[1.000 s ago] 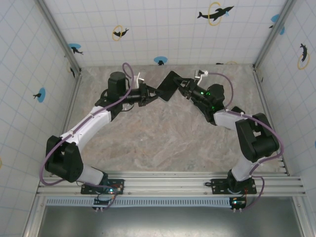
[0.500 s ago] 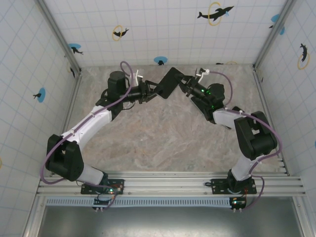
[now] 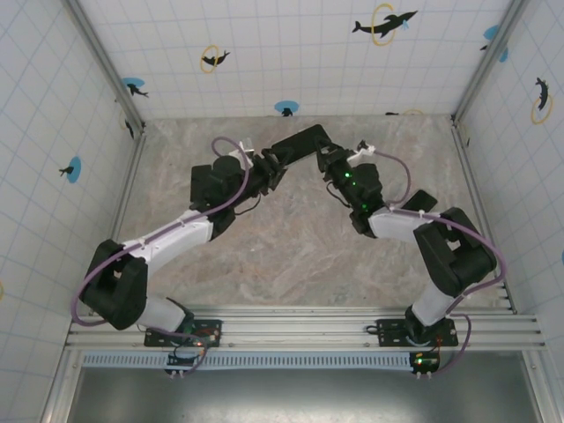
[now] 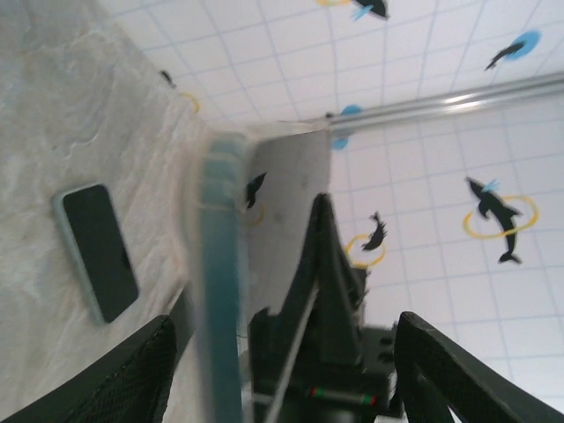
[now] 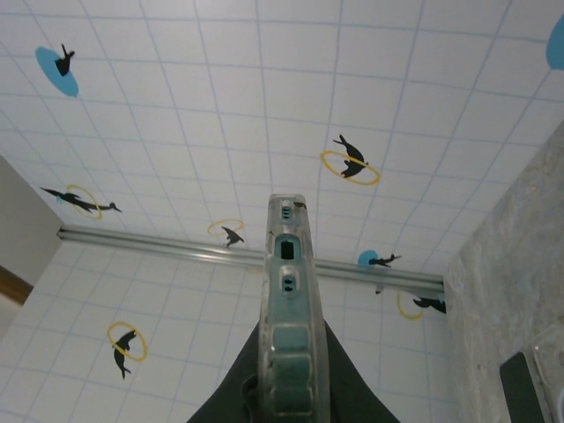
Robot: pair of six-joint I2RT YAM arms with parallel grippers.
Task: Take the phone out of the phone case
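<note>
Right gripper (image 5: 288, 392) pinches the teal phone case (image 5: 287, 282) edge-on. Left gripper (image 4: 286, 366) stands spread astride it. Phone (image 4: 97, 252) is still in the case (screen showing); another phone lies flat on the table (image 4: 62, 97), apart. Advise backing the left gripper off straight, clear of the case.

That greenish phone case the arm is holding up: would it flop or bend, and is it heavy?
Probably fairly stiff: the phone case juts straight out from the right gripper, held at one end without sagging. It is likely light, since its edge looks thin and translucent. That smooth edge could be slippery.
</note>
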